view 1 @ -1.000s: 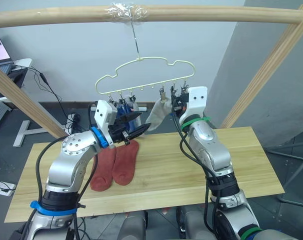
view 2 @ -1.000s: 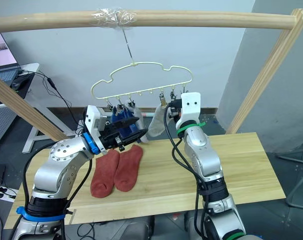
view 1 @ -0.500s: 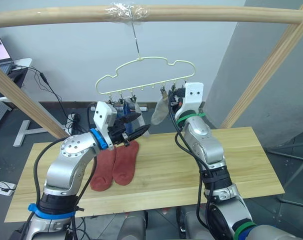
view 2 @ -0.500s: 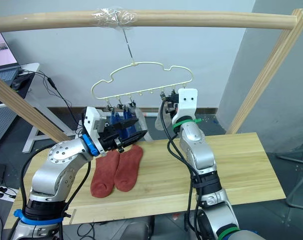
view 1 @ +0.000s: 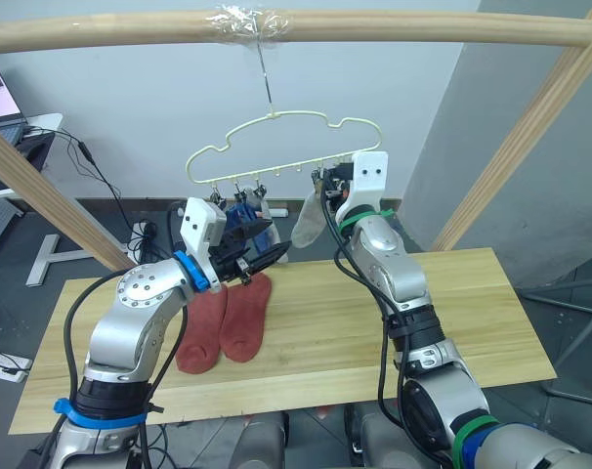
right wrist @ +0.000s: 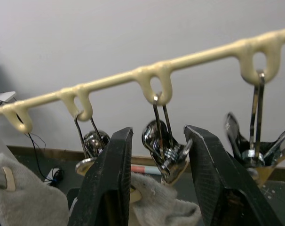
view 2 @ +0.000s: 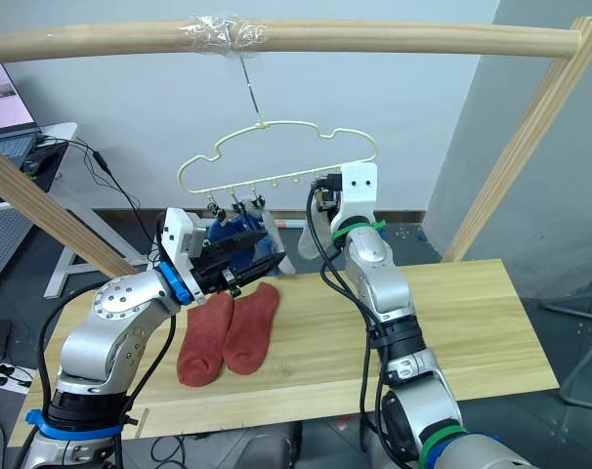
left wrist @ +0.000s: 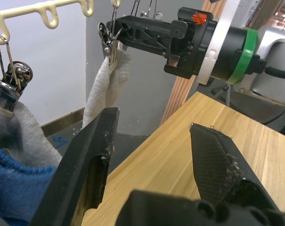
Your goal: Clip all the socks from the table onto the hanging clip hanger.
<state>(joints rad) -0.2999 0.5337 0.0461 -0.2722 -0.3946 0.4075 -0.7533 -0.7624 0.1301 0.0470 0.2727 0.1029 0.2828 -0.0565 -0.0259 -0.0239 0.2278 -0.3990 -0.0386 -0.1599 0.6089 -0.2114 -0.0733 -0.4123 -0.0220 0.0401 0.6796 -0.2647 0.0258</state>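
The clip hanger hangs by its hook from a wooden pole; all places are given relative to it. Below and left of it, the left tool is spread and empty, near the blue socks clipped at its left end. Two rust-red socks lie flat on the surface, below its left half. A light grey sock hangs from a clip right of its middle. The right tool is raised to the empty clip just right of that one, jaws spread on either side without pressing it. Risks, as judged: closing on the clip would open it and drop the grey sock; pushing sideways would swing the freely hung hanger, misaligning both tools. The red socks are still unclipped.
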